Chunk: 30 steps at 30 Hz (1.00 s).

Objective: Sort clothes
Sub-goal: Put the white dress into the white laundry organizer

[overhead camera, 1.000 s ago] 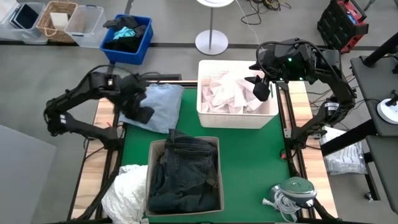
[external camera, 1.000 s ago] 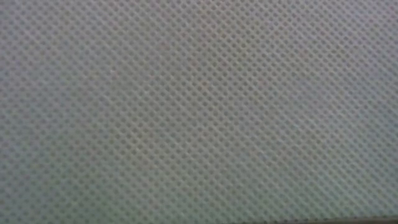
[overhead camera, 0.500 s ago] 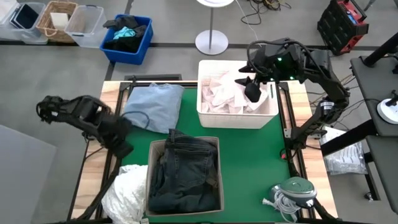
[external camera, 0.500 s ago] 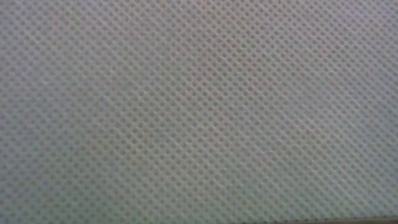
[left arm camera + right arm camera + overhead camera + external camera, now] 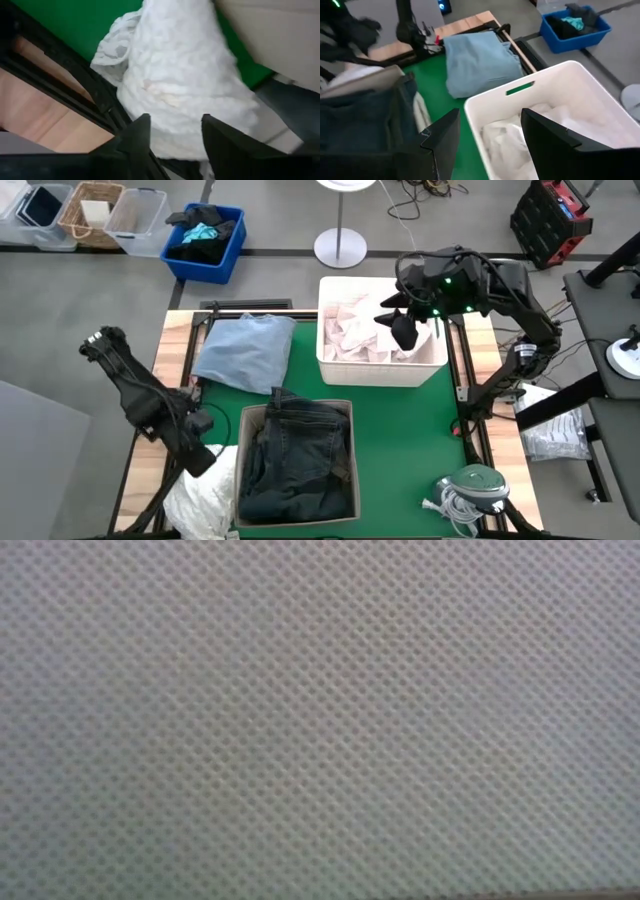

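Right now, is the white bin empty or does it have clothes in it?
It has clothes in it: pale garments lie crumpled inside the white bin, covering its floor.

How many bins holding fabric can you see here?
3: a white plastic bin of pale clothes at the table's back, a beige bin of dark jeans in front, a blue bin on the floor.

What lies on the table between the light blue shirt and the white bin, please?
Only bare green mat lies between the light blue shirt and the white bin. The high view shows that, and the right wrist view agrees.
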### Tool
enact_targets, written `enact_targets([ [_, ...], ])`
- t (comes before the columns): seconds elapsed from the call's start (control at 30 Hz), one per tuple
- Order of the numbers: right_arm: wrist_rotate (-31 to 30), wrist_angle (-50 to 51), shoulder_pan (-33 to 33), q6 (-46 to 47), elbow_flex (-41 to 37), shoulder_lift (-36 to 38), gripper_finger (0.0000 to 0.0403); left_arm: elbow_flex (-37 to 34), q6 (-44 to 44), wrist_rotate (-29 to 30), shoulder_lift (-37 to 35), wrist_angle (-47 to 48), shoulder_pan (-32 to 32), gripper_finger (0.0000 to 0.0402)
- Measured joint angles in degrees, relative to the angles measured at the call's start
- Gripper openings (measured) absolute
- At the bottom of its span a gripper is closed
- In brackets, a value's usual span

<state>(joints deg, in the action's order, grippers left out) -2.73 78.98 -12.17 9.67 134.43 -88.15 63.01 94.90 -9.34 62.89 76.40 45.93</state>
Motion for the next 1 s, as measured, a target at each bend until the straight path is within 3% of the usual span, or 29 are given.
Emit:
enact_targets([
  [0.27, -0.3, -0.5, 4.0, 7.9, 0.0, 0.0, 0.0203, -11.3, 8.9, -2.2, 3.3, -8.4, 2.1, 0.0226],
  [0.47, -1.4, -0.5, 6.9, 11.7, -0.1, -1.3, 0.0203, -17.8, 16.6, -5.2, 5.5, -16.4, 2.1, 0.0233],
  [0.7, -4.9, -0.3, 9.0, 13.0, -0.1, -3.4, 0.0203, -28.5, 15.0, -5.2, 8.3, -38.0, 2.1, 0.0230],
  [0.83, -5.0, 0.0, 9.6, 13.0, -0.1, -4.4, 0.0203, -30.7, 13.6, -5.4, 10.4, -42.8, 2.2, 0.0197],
  [1.0, -5.0, 0.0, 9.6, 12.5, -0.1, -5.0, 0.0203, -29.9, 9.2, -5.1, 11.2, -42.2, 2.3, 0.0077],
])
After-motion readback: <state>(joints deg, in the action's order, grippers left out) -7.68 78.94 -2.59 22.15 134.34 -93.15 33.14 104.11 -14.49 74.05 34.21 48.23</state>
